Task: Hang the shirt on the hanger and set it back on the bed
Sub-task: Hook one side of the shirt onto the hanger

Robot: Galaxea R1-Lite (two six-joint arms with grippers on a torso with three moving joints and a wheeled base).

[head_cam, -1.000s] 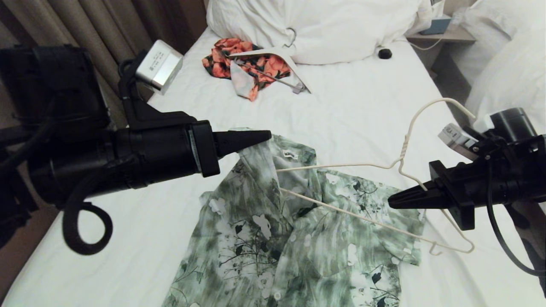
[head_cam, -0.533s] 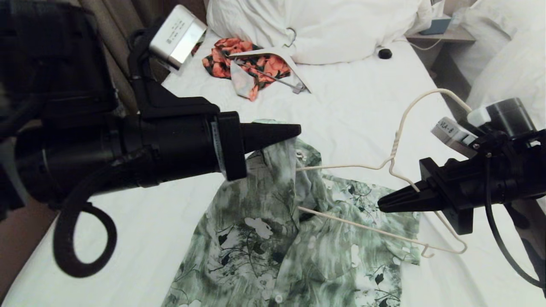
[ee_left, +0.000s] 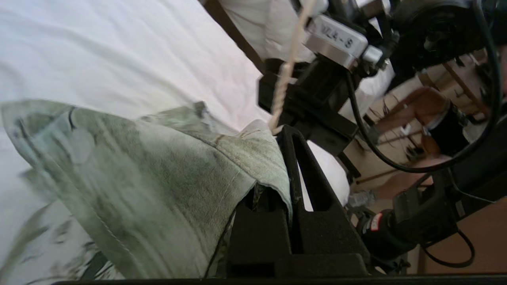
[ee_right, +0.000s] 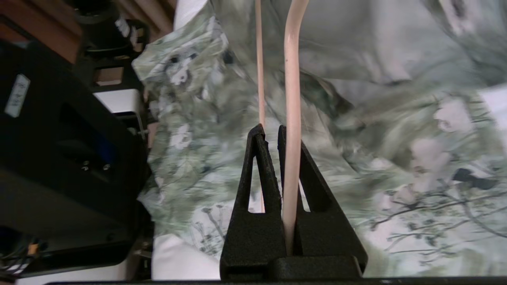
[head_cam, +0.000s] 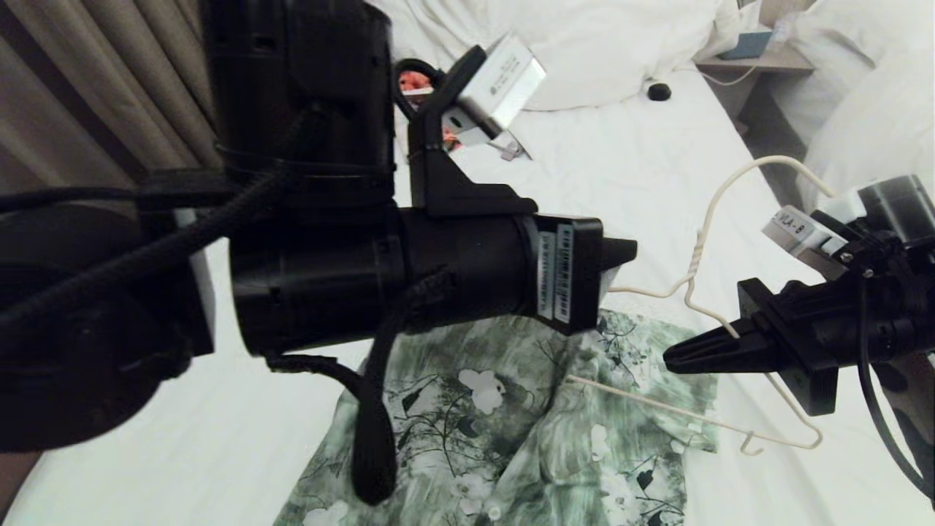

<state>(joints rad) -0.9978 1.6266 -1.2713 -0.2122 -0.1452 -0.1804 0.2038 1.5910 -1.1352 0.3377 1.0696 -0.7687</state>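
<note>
Left gripper (head_cam: 621,254), frame centre: pinching shirt (head_cam: 511,416) fabric. Right gripper (head_cam: 676,358), right: clamped on hanger (head_cam: 694,252) wire. Bed (head_cam: 621,168): beneath both.

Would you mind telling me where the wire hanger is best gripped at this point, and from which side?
Grip the hanger on its bare right shoulder wire just below the twisted neck, coming from the right. That is where the right gripper is shut on it. The other end lies buried in the shirt, which the left gripper pinches.
</note>
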